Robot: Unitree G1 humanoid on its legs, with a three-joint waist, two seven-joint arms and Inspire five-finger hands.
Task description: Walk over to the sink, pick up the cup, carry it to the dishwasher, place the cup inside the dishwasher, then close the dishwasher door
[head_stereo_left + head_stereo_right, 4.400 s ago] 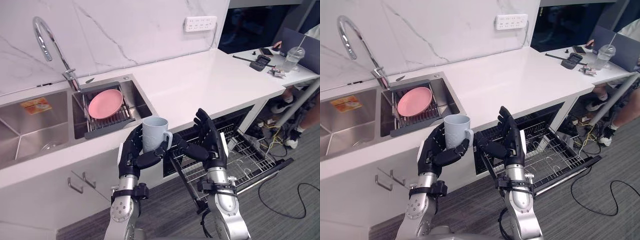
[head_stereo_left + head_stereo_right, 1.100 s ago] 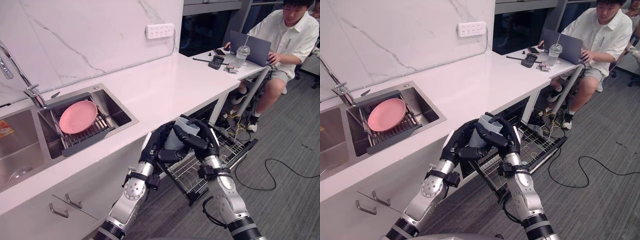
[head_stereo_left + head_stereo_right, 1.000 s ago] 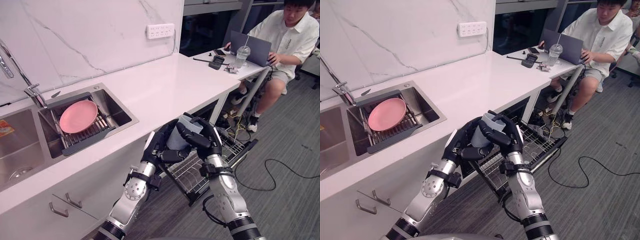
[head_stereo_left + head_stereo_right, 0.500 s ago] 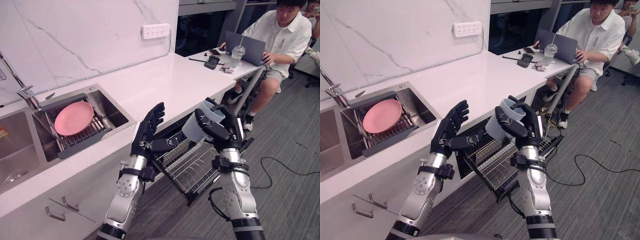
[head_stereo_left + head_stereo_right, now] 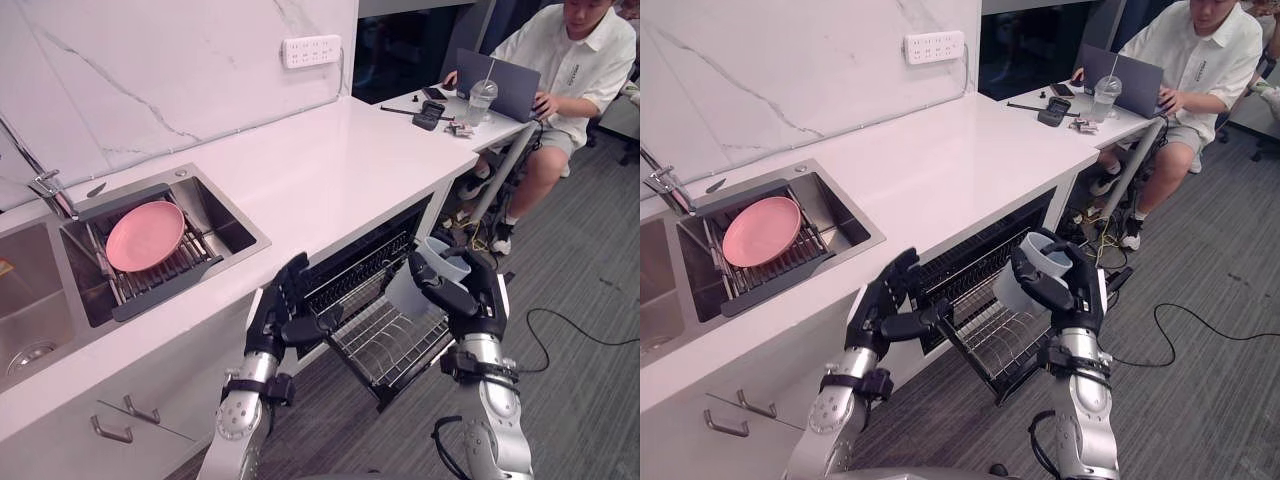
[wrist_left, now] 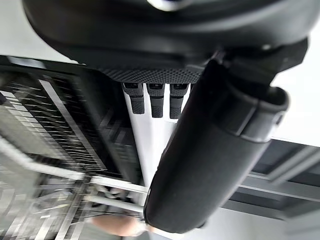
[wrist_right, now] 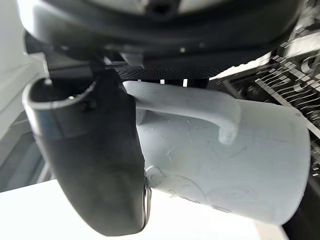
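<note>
Placing step; right hand is curled round the cup, which hangs tilted over the rack just below; left hand is slack and empty; next, lower and release.

A pale blue-grey cup shows against the black right robot hand; the left robot hand is black as well. The counter is plain white, and the wall is white marble with thin grey veins. A pink plate lies on a dark grey drainer in the silver steel sink. The dishwasher rack is silver wire. The floor is grey carpet with fine darker streaks. A person wears a white shirt.
</note>
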